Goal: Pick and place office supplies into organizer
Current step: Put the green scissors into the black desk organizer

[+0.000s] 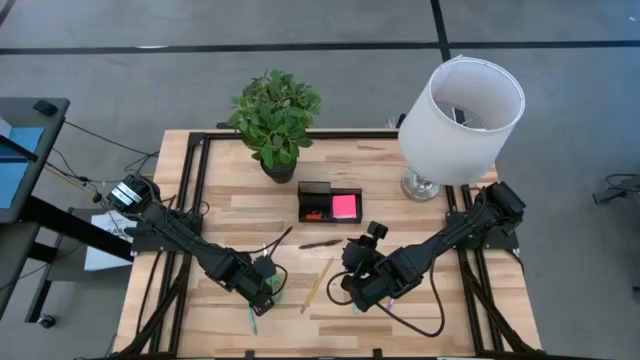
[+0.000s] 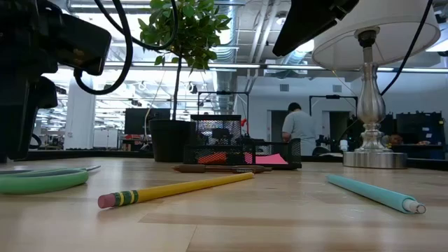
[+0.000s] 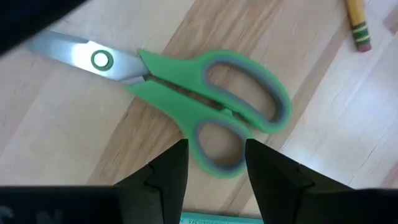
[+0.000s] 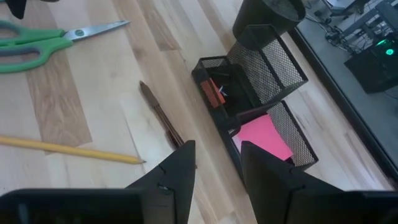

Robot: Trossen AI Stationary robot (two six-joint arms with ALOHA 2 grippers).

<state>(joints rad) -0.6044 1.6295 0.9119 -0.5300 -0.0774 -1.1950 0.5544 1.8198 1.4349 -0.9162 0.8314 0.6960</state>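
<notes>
Green-handled scissors (image 3: 205,93) lie flat on the table, blades shut. My left gripper (image 3: 214,163) is open just over their handles, one finger on either side of the smaller handle loop (image 3: 217,146). I cannot see it touching them. A teal pen (image 1: 249,318) lies near this gripper. My right gripper (image 4: 217,163) is open above bare wood, between the yellow pencil (image 4: 68,149) and the black mesh organizer (image 4: 249,87). The organizer holds a pink sticky-note pad (image 4: 264,137) and a red bit (image 4: 214,93). A dark pen (image 4: 161,115) lies in front of it.
A potted plant (image 1: 275,120) stands behind the organizer (image 1: 330,203). A white-shaded lamp (image 1: 460,115) stands at the far right. In the low view a second teal pen (image 2: 371,192) lies to the right of the yellow pencil (image 2: 175,187). A person stands in the room beyond the table.
</notes>
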